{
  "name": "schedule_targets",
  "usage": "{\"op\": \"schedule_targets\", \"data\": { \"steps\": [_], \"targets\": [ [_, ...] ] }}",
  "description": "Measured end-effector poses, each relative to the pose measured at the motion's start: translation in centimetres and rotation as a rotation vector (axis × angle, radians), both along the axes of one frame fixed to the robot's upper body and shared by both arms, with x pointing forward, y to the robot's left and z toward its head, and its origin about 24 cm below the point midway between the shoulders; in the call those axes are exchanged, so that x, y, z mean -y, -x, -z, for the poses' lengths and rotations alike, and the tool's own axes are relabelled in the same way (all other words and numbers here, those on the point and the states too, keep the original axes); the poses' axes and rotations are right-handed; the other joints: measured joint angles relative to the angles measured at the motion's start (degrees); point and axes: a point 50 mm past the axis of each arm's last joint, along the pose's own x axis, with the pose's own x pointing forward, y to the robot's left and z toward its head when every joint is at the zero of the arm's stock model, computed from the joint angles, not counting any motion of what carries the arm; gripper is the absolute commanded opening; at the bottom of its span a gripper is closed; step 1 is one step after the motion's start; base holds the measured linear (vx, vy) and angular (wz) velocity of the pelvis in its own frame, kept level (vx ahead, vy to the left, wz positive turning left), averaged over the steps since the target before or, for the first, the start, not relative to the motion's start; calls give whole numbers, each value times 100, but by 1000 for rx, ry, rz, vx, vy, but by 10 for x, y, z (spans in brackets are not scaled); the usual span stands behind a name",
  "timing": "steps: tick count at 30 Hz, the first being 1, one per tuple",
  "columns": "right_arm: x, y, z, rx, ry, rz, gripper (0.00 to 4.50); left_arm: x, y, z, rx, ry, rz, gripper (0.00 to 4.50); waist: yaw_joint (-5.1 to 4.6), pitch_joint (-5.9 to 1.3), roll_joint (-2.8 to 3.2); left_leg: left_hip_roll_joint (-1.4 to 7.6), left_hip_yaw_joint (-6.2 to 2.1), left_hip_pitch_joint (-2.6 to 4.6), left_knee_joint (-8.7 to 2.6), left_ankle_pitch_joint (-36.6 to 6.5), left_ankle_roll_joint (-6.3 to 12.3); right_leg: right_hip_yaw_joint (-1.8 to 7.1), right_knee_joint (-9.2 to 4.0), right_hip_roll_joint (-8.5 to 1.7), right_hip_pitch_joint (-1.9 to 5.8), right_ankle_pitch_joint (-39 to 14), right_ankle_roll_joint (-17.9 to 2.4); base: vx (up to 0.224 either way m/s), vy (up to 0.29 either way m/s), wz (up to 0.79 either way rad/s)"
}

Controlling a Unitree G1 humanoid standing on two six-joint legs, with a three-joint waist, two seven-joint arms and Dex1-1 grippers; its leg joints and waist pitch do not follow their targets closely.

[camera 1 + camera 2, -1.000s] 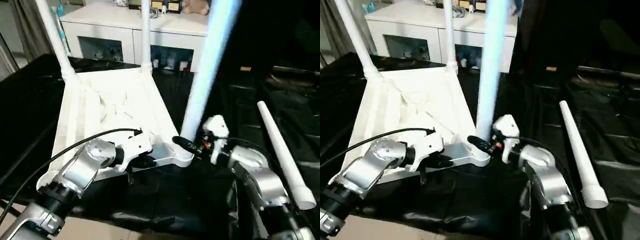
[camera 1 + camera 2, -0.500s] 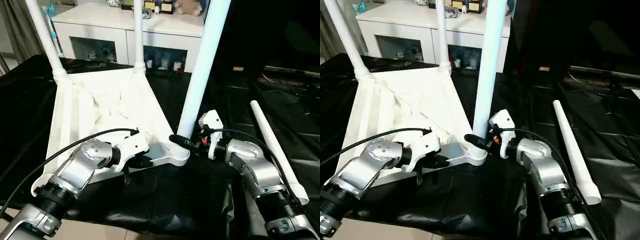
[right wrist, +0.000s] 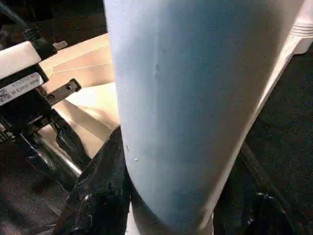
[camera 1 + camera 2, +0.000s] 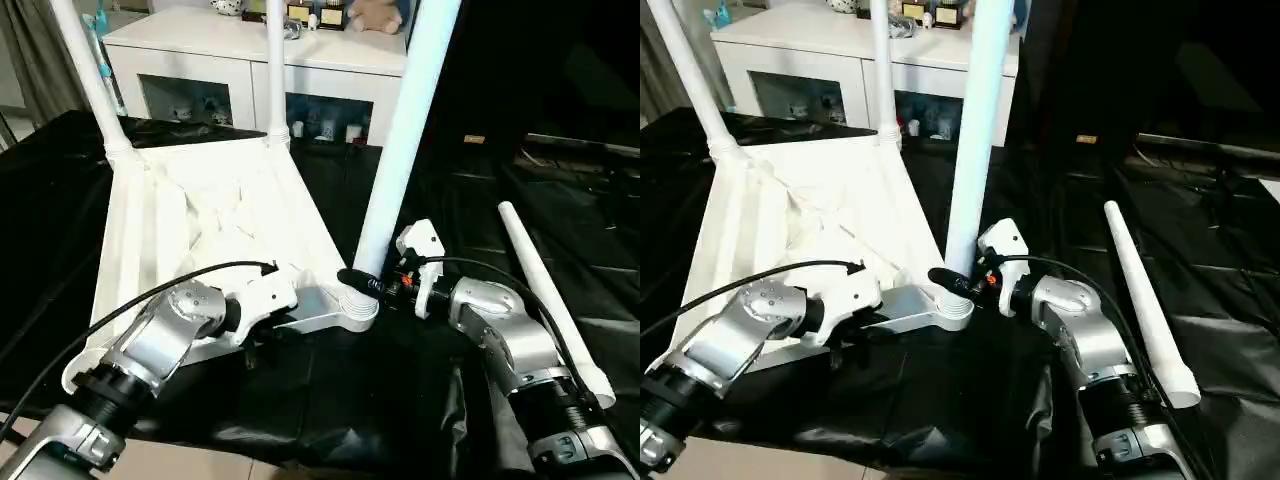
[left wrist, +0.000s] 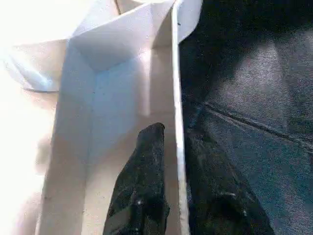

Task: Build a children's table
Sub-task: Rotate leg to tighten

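The children's table top (image 4: pixel 200 215) lies upside down on black cloth, its ribbed underside facing up. Two white legs (image 4: pixel 90 80) (image 4: pixel 275 70) stand in its far corners. A third leg (image 4: pixel 400 150) stands in the near right corner socket (image 4: pixel 355 312). My right gripper (image 4: pixel 362 284) is shut on this leg just above the socket, one finger (image 3: pixel 93 196) on each side of the tube (image 3: pixel 195 98). My left gripper (image 4: pixel 272 325) straddles the table's near rim (image 5: pixel 175 73). One finger (image 5: pixel 142 191) is inside the rim and the other outside, with a small gap showing. A fourth leg (image 4: pixel 545 290) lies loose at the right.
A white cabinet (image 4: pixel 250 80) with glass doors and small items on top stands behind the table. Black cloth (image 4: pixel 330 400) covers the whole work surface, wrinkled at the right. A black cable (image 4: pixel 150 295) loops over my left forearm.
My left gripper's fingers have eased apart on the near rim. The right gripper and the leg it holds have stayed put. The camera shifted a little.
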Motion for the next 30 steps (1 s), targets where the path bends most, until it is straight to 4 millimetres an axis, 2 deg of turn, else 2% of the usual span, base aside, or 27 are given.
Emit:
{"op": "schedule_targets", "data": {
  "steps": [3, 4, 7, 13, 22, 30],
  "targets": [
    [1, -1, 0, 1, -1, 12, 184, 4, -1, 0, 7, 30, -7, 41, 9, 6, 9, -2, 0, -2, -6, 0, 0, 0, -3, 0, -2, 0, 0, 0, 0, 0],
    [1, -1, 0, 1, -1, 12, 184, 4, -1, 1, 14, 37, -6, 9, 10, 9, 14, -2, 0, -2, -6, 0, 0, 0, -3, 0, -2, 0, -1, 0, 0, 0],
    [1, 0, 0, 0, -2, 14, 184, 5, -2, 1, 14, 45, -4, 2, 5, 16, 28, -2, 0, -3, -9, 0, 0, 0, -3, 0, 0, 0, -1, 0, 0, 0],
    [1, -1, 0, 1, -2, 14, 184, 5, -1, 2, 5, 62, -12, 0, 4, 12, 40, -3, 0, -3, -13, 0, 0, 0, -5, 0, 0, 0, 0, 0, 0, 0],
    [-2, 0, 1, -1, -9, 11, 184, 4, 4, 8, 23, 101, -35, 0, -12, -7, 114, -17, -1, 0, -33, 0, 0, 7, -13, -5, -4, -3, 4, 0, 0, 0],
    [-3, 0, 0, 1, -13, 9, 184, 1, 10, 10, 31, 124, -63, 0, -42, -11, 116, -21, -1, 5, -35, 0, 0, 13, -19, -5, -8, -3, 5, 0, 0, 0]
  ]
}}
